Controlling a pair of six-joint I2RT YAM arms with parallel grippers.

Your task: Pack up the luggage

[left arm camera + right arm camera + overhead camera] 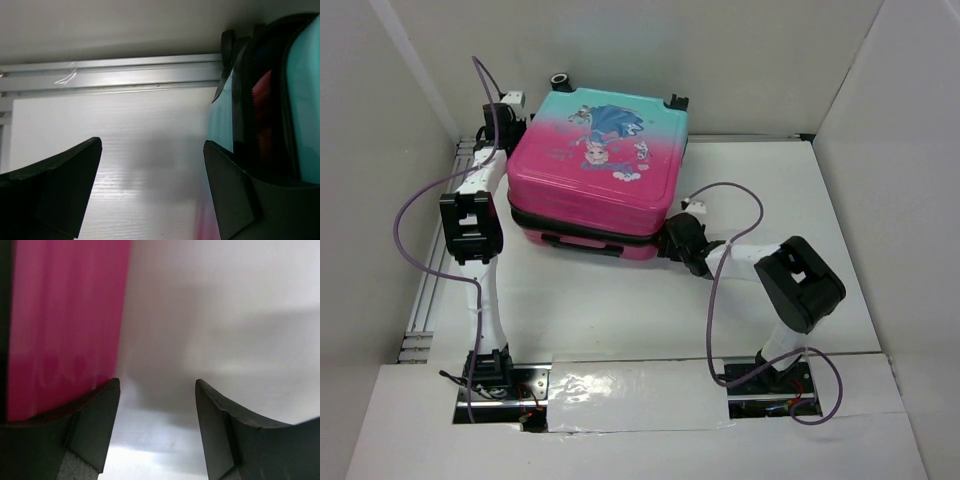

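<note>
The luggage (595, 165) lies flat at the back middle of the table, pink-to-teal shell up, its two halves stacked with a dark zipper seam between them. My left gripper (512, 112) is at its far left corner. In the left wrist view this gripper (152, 145) is open over bare table, with the teal shell and black zipper (305, 100) just beyond its right finger (230, 195). My right gripper (672, 232) sits at the near right corner. In the right wrist view it (157, 382) stands open and empty, the pink side (65, 315) beside its left finger (95, 425).
White walls close in the table on the left, back and right. An aluminium rail (430, 290) runs along the left edge and another along the back edge, ahead of the left gripper. Purple cables (715, 300) loop off both arms. Black wheels (677, 100) stick out at the luggage's far end.
</note>
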